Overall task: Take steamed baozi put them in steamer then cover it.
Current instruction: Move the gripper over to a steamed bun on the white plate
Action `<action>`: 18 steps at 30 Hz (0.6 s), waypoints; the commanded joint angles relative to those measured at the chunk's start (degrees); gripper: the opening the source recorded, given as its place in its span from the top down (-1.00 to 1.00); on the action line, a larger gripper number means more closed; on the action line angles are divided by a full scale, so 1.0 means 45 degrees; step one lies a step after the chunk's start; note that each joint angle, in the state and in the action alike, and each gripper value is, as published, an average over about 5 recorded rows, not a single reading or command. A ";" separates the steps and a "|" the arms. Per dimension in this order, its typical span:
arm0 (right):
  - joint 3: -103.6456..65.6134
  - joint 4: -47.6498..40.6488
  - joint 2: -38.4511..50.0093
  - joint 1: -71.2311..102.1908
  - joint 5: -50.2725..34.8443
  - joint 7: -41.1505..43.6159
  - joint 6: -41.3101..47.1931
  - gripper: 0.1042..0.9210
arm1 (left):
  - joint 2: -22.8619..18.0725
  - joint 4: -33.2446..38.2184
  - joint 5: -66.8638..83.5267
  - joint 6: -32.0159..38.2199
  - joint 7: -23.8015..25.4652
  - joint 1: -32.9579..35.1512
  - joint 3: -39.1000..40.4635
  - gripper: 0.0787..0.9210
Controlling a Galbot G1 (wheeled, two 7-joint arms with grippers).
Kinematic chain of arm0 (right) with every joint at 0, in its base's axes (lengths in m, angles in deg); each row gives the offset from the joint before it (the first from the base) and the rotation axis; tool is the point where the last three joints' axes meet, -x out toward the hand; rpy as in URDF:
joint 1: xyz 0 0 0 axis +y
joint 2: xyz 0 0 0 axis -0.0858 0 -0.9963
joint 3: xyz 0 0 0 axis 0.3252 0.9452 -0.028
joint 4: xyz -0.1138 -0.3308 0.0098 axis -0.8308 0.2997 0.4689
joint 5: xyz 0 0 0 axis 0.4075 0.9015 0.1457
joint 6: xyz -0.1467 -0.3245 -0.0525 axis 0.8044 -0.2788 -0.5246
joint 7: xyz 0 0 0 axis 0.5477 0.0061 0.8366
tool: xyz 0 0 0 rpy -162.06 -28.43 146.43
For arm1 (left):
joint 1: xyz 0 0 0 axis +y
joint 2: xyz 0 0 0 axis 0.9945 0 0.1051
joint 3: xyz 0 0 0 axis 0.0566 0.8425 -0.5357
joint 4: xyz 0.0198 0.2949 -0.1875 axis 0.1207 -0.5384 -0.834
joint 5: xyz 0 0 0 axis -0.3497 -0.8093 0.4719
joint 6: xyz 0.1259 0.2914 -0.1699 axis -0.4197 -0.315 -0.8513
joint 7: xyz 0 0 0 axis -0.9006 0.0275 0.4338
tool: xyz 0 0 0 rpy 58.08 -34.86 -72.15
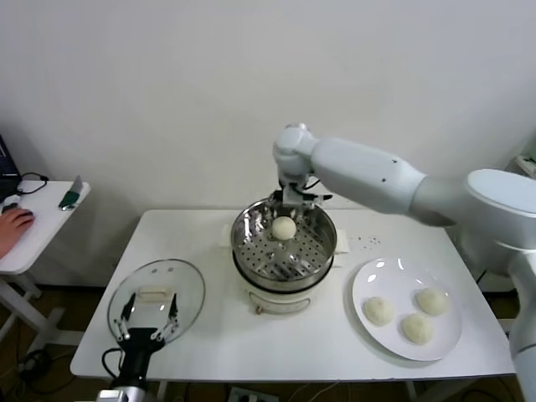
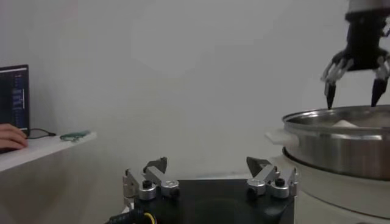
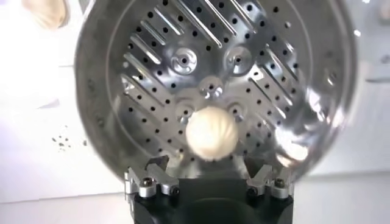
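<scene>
One baozi [image 1: 284,227] lies on the perforated floor of the steamer [image 1: 243,243], toward its back. My right gripper [image 1: 295,201] hangs open just above it at the back rim, holding nothing. In the right wrist view the baozi [image 3: 211,133] lies free below the open right gripper [image 3: 206,163]. Three baozi [image 1: 378,311] [image 1: 416,327] [image 1: 432,301] lie on the white plate [image 1: 368,280]. The cover [image 1: 159,289] lies flat at the table's front left. My left gripper [image 1: 149,316] is parked open over its near edge.
The steamer [image 2: 341,140] stands in the table's middle on its cream pot base [image 1: 276,297]. A side table [image 1: 42,218] with a person's hand [image 1: 12,224] is at the far left. The wall is close behind the steamer.
</scene>
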 commanded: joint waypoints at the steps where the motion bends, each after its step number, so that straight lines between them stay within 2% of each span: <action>1: 0.3364 0.1871 0.2386 -0.3255 -0.4957 -0.1395 0.3051 -0.76 | 0.0013 0.0120 -0.0016 0.0065 0.0028 0.0144 -0.0008 -0.77; 8: 0.6128 0.4677 0.5130 -0.5381 -0.9310 -0.1363 0.8098 -0.76 | -0.0033 0.0202 0.0020 0.0166 0.0073 0.0290 0.0004 -0.77; 14: 0.7172 0.5979 0.6972 -0.5488 -1.1893 -0.2102 0.9941 -0.76 | -0.0097 0.0306 -0.0009 0.0276 0.0072 0.0488 -0.0018 -0.77; 18: 0.7310 0.6549 0.7933 -0.4732 -1.2339 -0.2517 1.0587 -0.76 | -0.0067 0.0394 -0.0008 0.0409 0.0101 0.0758 -0.0124 -0.77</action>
